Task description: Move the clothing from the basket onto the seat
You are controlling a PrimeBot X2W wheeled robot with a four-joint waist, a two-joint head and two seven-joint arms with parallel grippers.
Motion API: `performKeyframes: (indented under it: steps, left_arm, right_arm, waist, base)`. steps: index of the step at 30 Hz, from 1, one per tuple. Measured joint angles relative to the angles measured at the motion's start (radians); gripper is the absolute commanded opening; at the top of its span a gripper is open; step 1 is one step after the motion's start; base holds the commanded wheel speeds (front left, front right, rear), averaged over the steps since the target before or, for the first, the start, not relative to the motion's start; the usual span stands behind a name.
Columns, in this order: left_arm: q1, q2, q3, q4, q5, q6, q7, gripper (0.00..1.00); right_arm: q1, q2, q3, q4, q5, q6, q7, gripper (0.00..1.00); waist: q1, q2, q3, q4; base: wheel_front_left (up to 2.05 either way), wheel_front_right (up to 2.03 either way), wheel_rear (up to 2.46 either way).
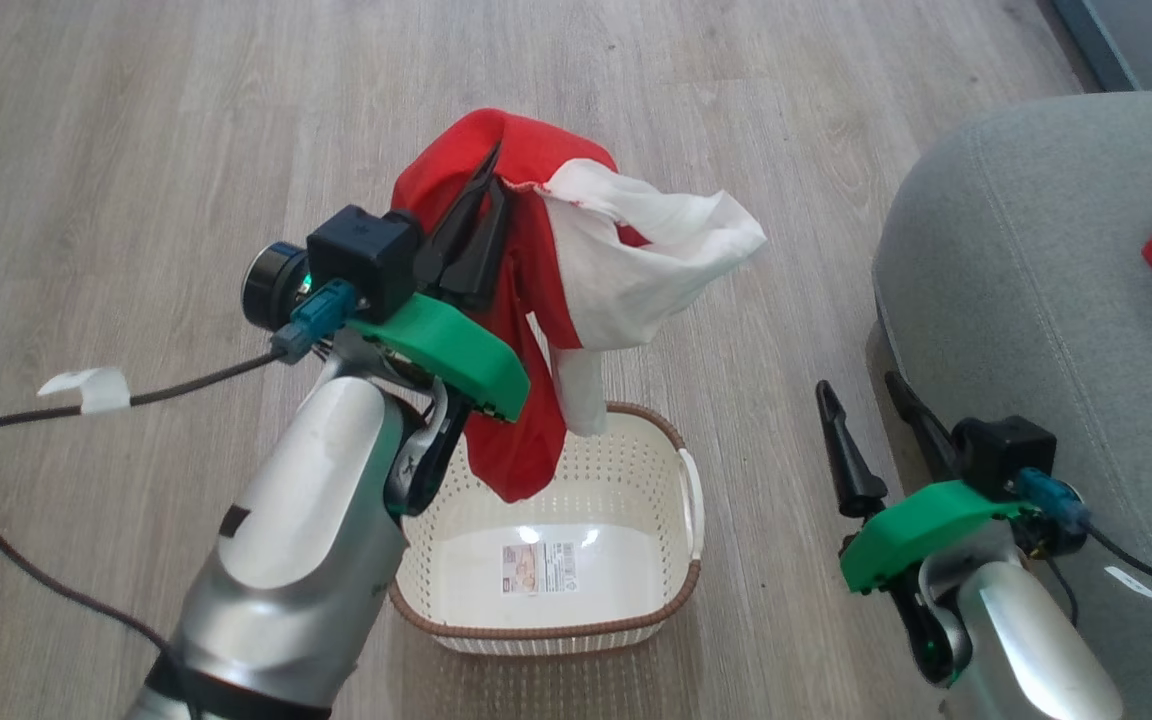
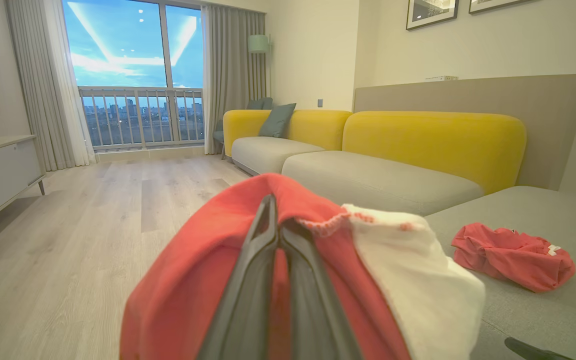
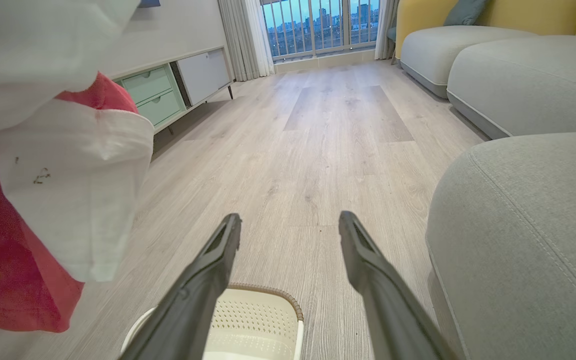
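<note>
The clothing (image 1: 526, 260), red with a white part, hangs from my left gripper (image 1: 494, 178), which is shut on its top edge. Its lower end dangles just above the basket (image 1: 536, 632), a cream perforated one with a brown rim and a label on its bare bottom. The left wrist view has the fabric (image 2: 193, 280) draped over the closed fingers (image 2: 268, 250). My right gripper (image 1: 858, 386) is open with nothing in it, low beside the seat (image 1: 1026, 250), to the basket's right. From the right wrist view, the basket (image 3: 263, 320) lies under the spread fingers (image 3: 218, 255).
Another red garment (image 2: 513, 255) lies on the seat (image 2: 533, 215). Yellow-backed sofa sections (image 2: 433, 145) stand beyond it. A low cabinet (image 3: 168, 90) lines the left wall. Wooden floor (image 1: 186, 150) surrounds the basket, and a dark cable (image 1: 36, 420) trails from my left wrist.
</note>
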Motion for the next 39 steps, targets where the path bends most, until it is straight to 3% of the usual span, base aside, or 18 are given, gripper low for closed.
performKeyframes:
  steps: [6, 16, 21, 24, 29, 35, 39]
  left_arm:
    - [0.000, 0.004, -0.005, -0.014, -0.004, 0.000, 0.008, 0.00]
    - [0.000, 0.009, -0.016, -0.014, -0.012, 0.000, 0.008, 0.00]
    - [0.000, 0.009, -0.026, -0.007, -0.019, 0.000, 0.007, 0.00]
    - [0.000, 0.009, -0.033, 0.002, -0.019, 0.000, 0.007, 0.00]
    - [0.000, 0.008, -0.061, 0.010, -0.021, -0.007, 0.007, 0.00]
    - [0.000, 0.006, -0.099, 0.021, -0.035, -0.013, 0.006, 0.00]
    - [0.000, 0.005, -0.124, 0.024, -0.039, -0.016, -0.001, 0.00]
  right_arm:
    - [0.000, 0.000, 0.030, -0.026, 0.017, 0.000, 0.000, 1.00]
    - [-0.149, -0.011, 0.186, -0.305, 0.053, 0.000, 0.000, 1.00]
    - [-0.209, -0.026, 0.283, -0.359, 0.053, 0.000, 0.000, 1.00]
    - [-0.241, -0.032, 0.356, -0.323, 0.050, 0.000, 0.000, 1.00]
    - [-0.328, -0.033, 0.477, -0.164, 0.029, 0.000, 0.000, 1.00]
    - [-0.438, -0.019, 0.533, 0.061, -0.012, 0.000, 0.000, 1.00]
    - [-0.477, -0.014, 0.595, 0.154, 0.030, 0.000, 0.020, 1.00]
  waist:
    - [0.0000, 0.0000, 0.004, -0.001]
    - [0.0001, 0.0000, 0.021, -0.001]
    - [0.0001, 0.0000, 0.029, 0.005]
    - [0.0001, 0.0000, 0.031, 0.008]
    - [0.0001, 0.0000, 0.030, 0.016]
    - [0.0001, 0.0000, 0.024, 0.031]
    - [0.0002, 0.0000, 0.027, 0.047]
  base:
    - [0.00, 0.00, 0.00]
    - [0.00, 0.00, 0.00]
    - [0.00, 0.00, 0.00]
    - [0.00, 0.00, 0.00]
    - [0.00, 0.00, 0.00]
    - [0.00, 0.00, 0.00]
    - [0.00, 0.00, 0.00]
